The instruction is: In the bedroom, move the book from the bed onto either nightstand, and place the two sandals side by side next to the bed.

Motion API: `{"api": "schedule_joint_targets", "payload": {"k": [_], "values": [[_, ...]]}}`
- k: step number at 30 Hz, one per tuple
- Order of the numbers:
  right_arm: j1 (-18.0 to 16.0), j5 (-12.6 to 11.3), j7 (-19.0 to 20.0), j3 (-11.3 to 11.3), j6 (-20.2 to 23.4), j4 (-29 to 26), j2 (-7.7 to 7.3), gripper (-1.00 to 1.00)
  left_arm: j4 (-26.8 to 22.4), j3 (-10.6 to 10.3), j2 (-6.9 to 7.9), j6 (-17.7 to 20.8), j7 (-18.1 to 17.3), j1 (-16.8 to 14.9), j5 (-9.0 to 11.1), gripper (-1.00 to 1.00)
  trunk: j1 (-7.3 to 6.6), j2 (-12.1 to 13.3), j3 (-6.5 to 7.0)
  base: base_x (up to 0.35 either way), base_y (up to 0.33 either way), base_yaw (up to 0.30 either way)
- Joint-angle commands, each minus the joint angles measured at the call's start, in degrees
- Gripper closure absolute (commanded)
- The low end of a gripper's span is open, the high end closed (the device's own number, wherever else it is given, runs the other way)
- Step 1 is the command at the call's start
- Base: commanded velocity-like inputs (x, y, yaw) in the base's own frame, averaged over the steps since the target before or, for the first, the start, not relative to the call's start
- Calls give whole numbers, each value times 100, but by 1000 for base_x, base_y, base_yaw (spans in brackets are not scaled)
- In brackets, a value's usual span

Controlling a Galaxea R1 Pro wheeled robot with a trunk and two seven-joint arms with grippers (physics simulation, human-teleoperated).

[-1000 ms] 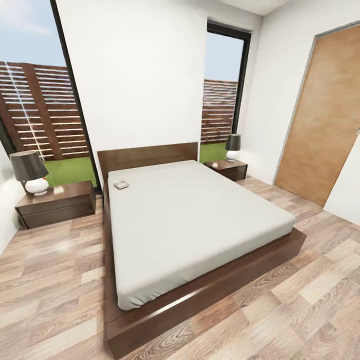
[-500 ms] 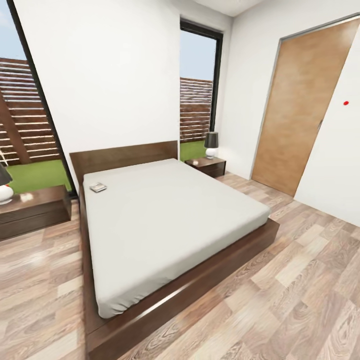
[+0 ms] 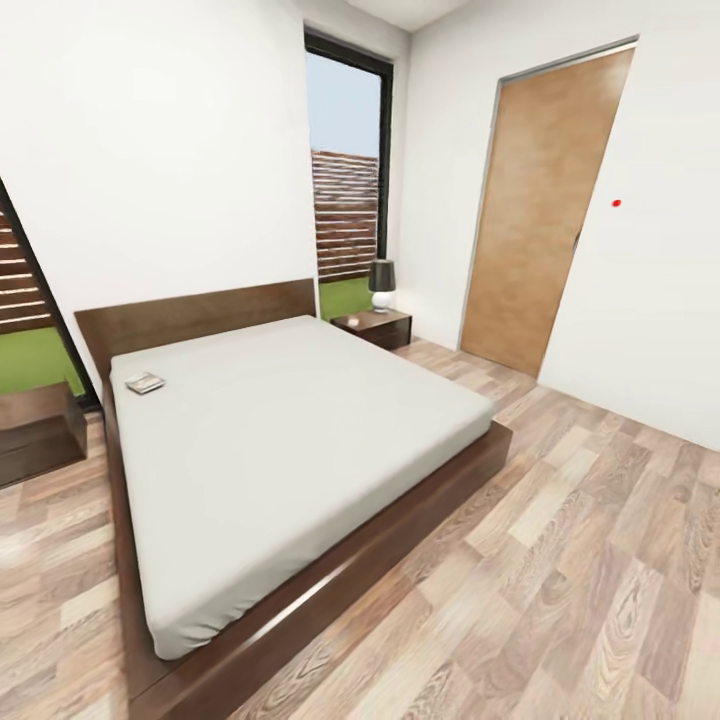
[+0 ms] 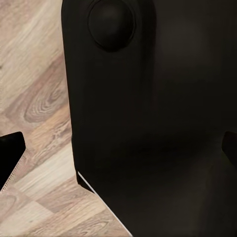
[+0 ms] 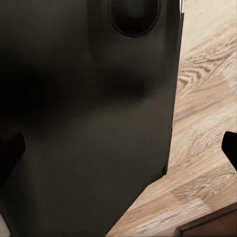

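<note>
A bedroom seen from the robot's head camera: one large bed (image 3: pixel 300 440) with an off-white mattress, a brown wooden headboard (image 3: pixel 200 315) and a low dark frame stands on the wood-plank floor (image 3: pixel 580 560), its head against the white back wall. One book (image 3: pixel 145 382), small and thin, lies flat on the mattress near the headboard, at the corner on the left of the view. Two nightstands flank the bed. The far nightstand (image 3: pixel 372 327) sits beside the bed on the right of the headboard and carries one table lamp (image 3: pixel 381 285) with a dark shade and a white base. The near nightstand (image 3: pixel 40 432) stands at the left edge of the view, cut off by the frame. One tall window (image 3: pixel 347 180) behind the lamp looks onto a slatted fence, and part of a second window (image 3: pixel 25 300) shows at the left. One wooden door (image 3: pixel 535 210) stands closed in the right wall, with a small red dot (image 3: pixel 616 203) on the white wall beside it.

Each wrist camera looks at a dark body of the robot over the same plank floor, with dark fingertips (image 4: pixel 11 157) at the picture's edges in the left wrist view and likewise (image 5: pixel 10 150) in the right; whether either pair of jaws is open or closed cannot be told
</note>
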Motion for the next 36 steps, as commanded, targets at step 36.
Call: {"api": "schedule_joint_targets", "payload": {"k": [36], "values": [[-3, -1, 7, -1, -32, 10, -1, -100, -1, 0, 1, -17, -3, 0, -3, -100, 0, -2, -141, 0, 0, -271]]}}
